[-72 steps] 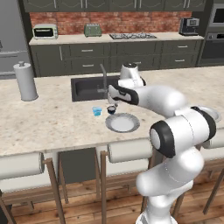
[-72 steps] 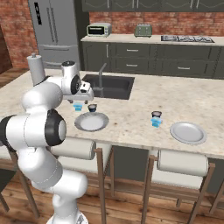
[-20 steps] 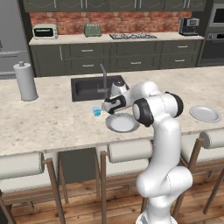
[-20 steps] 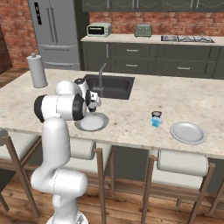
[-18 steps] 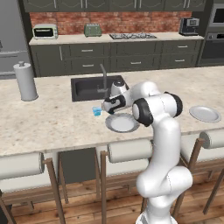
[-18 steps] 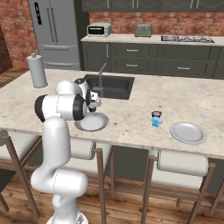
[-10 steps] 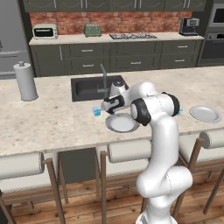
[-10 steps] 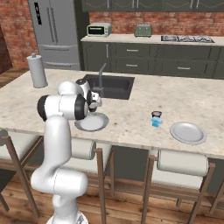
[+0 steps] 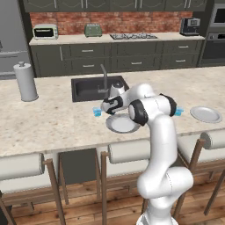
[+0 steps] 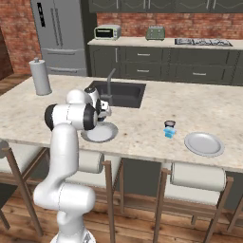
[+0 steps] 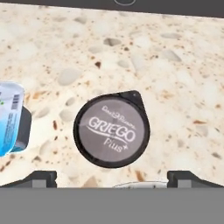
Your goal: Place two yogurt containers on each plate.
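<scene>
jaws wide open, straddling dark yogurt cup (image 11: 111,135) | above it to grasp | near plate (image 9: 119,125) at bench's front edge

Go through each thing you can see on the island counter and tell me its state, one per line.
Dark yogurt cup with round grey lid: upright on the counter, sealed, ungrasped.
Light blue translucent yogurt cup: on the counter beside it.
Near round grey-white plate: empty.
Far round grey-white plate: empty.
Gripper: open, above the dark cup.
</scene>
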